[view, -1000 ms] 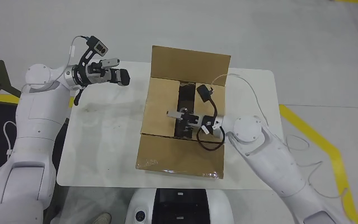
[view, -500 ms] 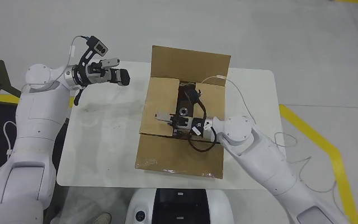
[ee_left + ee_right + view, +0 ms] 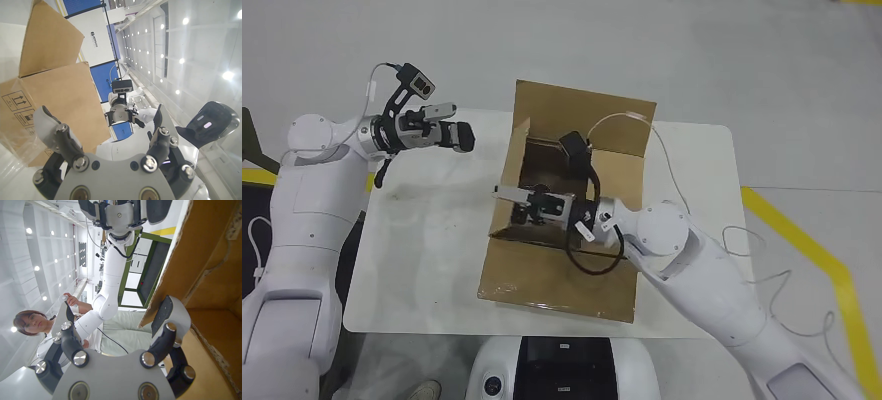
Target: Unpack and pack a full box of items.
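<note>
White table, cardboard box sitting mid-table, right gripper at the box's left flap, fingers spread wide, flap edge right by one pad, left gripper over the table's far-left corner, spread too

Bright, even light falls from overhead in the top view. The white table, toward 9 o'clock, and the pale floor, at 1 o'clock, show no hard glare. The box is evenly lit on its flaps, but its hollow, just toward 11 o'clock of centre, lies in deep shade. In the left wrist view, round ceiling lights flare into white halos and wash out the ceiling, and straight edges bow near the borders. The right wrist view shows the same flare and bowing, and the box's inner wall is unevenly lit.
</note>
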`<state>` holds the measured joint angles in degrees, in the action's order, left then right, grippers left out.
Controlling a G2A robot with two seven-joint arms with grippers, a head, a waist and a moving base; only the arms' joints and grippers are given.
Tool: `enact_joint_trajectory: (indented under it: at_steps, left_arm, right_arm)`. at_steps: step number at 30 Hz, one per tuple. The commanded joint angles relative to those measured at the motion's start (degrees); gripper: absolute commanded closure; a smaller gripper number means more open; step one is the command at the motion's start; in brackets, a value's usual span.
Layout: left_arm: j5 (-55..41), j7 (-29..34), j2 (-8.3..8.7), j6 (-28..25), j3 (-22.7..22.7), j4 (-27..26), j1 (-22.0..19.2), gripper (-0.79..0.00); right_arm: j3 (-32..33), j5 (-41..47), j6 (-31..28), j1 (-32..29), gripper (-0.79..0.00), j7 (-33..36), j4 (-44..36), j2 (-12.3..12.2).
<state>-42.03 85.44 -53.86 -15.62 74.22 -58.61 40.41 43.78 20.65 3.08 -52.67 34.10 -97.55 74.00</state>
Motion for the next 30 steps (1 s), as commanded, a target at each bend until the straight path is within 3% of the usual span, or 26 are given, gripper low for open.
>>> enact_joint_trajectory:
  at_steps: [1, 9, 17, 22, 30]
  left_arm:
    - [-0.2, -1.2, 0.36, -0.4, 1.5, -2.7, 0.8, -0.785]
    - [-2.7, -1.5, 1.34, 0.6, 5.9, -11.7, 4.0, -0.785]
    - [-5.6, -0.6, 1.28, 0.7, 6.3, -14.4, 4.5, -0.785]
    - [-4.0, -1.1, 1.09, 3.1, 4.5, -13.6, 3.8, -0.785]
    - [0.5, -5.0, 0.34, 5.4, 0.4, -6.3, 0.7, -0.785]
  right_arm:
    - [-1.3, -0.1, -0.9, 0.9, -0.785, -0.7, 1.0, 0.6]
    - [-5.2, -1.0, -5.0, 4.9, -0.785, -2.5, 4.3, 3.2]
    - [-9.4, -1.9, -6.6, 9.0, -0.785, -1.5, 7.8, 6.0]
    - [-11.7, -1.6, -7.2, 11.1, -0.785, -0.5, 10.2, 7.8]
    - [-11.8, -0.7, -7.8, 11.8, -0.785, 1.7, 12.9, 9.3]
